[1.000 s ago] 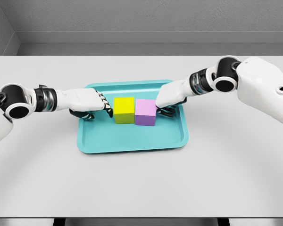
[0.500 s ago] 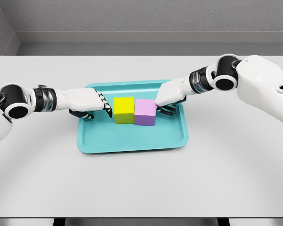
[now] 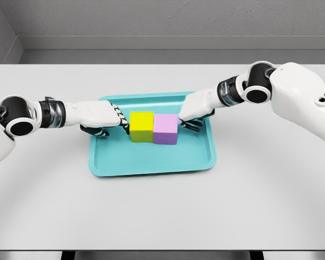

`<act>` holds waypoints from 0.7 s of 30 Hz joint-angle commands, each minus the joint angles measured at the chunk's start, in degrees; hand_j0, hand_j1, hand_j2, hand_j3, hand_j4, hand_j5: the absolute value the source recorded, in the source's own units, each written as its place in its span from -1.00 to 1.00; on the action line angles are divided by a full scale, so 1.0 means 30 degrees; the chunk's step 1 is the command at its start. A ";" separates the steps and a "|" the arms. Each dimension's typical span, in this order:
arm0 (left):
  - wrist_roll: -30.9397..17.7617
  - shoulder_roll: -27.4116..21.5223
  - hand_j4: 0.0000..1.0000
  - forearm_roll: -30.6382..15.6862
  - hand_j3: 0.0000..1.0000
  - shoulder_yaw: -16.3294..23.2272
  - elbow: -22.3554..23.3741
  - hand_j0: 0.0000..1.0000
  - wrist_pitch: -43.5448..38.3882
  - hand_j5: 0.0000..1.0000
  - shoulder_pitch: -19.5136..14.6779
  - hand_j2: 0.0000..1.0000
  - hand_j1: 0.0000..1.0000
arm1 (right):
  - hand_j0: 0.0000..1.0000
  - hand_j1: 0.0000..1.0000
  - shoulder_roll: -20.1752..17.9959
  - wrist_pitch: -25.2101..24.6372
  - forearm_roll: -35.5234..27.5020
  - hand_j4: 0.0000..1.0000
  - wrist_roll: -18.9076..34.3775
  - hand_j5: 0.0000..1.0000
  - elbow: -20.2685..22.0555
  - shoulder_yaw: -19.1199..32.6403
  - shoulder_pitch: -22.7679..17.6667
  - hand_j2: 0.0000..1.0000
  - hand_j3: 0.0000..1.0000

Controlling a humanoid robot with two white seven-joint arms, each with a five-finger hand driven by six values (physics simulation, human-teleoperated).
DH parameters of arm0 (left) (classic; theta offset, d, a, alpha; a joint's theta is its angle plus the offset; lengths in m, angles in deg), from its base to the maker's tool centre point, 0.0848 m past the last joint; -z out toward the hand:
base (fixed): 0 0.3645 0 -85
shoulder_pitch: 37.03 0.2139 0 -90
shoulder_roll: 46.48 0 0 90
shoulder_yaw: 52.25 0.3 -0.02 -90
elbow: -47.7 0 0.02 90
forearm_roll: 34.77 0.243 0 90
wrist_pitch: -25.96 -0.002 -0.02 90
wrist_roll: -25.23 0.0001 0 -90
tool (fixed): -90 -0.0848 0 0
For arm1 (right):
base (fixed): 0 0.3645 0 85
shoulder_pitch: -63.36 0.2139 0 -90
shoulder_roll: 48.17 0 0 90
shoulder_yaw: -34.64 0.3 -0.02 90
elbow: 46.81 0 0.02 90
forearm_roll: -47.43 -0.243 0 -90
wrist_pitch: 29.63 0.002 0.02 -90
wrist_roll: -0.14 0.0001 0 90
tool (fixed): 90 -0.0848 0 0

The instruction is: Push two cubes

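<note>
A teal tray [image 3: 151, 162] sat on a pale grey table [image 3: 162, 211], a little toward twelve o'clock of the table's middle. Two cubes stood inside the tray, in its far half, side by side with their inner faces touching. The yellow cube [image 3: 142, 126] was at the nine o'clock side of the pair, the pink cube [image 3: 166, 129] at the three o'clock side. Both rested flat on the tray floor, upright, clear of the rim.

The left hand [image 3: 100, 118] reached in from nine o'clock, low over the tray's left edge. Its fingers [image 3: 121, 122] were curled narrow and pointed toward the yellow cube; they held nothing. The fingertips lay just beside the yellow cube's outer face, and I could not tell whether they touched it.

The right hand [image 3: 195, 108] came in from about two o'clock, its arm crossing above the tray's far right corner. Its fingers [image 3: 192, 124] were curled under the palm, narrow, gripping nothing. They lay against or just beside the pink cube's upper right edge; contact was too fine to judge.

So the two hands flanked the pair, one at each outer side, with the cubes between them. The near half of the tray, toward six o'clock, showed bare teal floor.
</note>
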 commanded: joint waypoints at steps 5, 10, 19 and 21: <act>0.0008 -0.0024 0.35 -0.0065 0.35 -0.0008 -0.0244 0.35 -0.0047 0.35 -0.0029 0.35 0.35 | -0.73 -0.73 -0.0210 -0.0025 0.0508 -0.73 -0.0008 -0.73 -0.0312 0.0200 0.0088 -0.73 -0.73; 0.0008 0.0064 0.34 0.0023 0.34 0.0022 -0.0362 0.34 -0.0047 0.34 -0.0088 0.34 0.34 | -0.71 -0.71 -0.0240 -0.0025 0.0478 -0.71 -0.0008 -0.71 -0.0283 0.1195 0.0674 -0.71 -0.71; 0.0008 -0.0317 0.34 0.0052 0.34 -0.0008 -0.0421 0.34 -0.0047 0.34 -0.0029 0.34 0.34 | -0.69 -0.69 -0.1119 -0.0025 0.0478 -0.69 -0.0008 -0.69 -0.0283 0.2075 0.1025 -0.69 -0.69; 0.0008 -0.0493 0.34 0.0052 0.34 -0.0066 -0.0450 0.34 -0.0047 0.34 -0.0029 0.34 0.34 | -0.68 -0.68 -0.1792 -0.0025 0.0478 -0.68 -0.0008 -0.68 -0.0283 0.2777 0.0967 -0.68 -0.68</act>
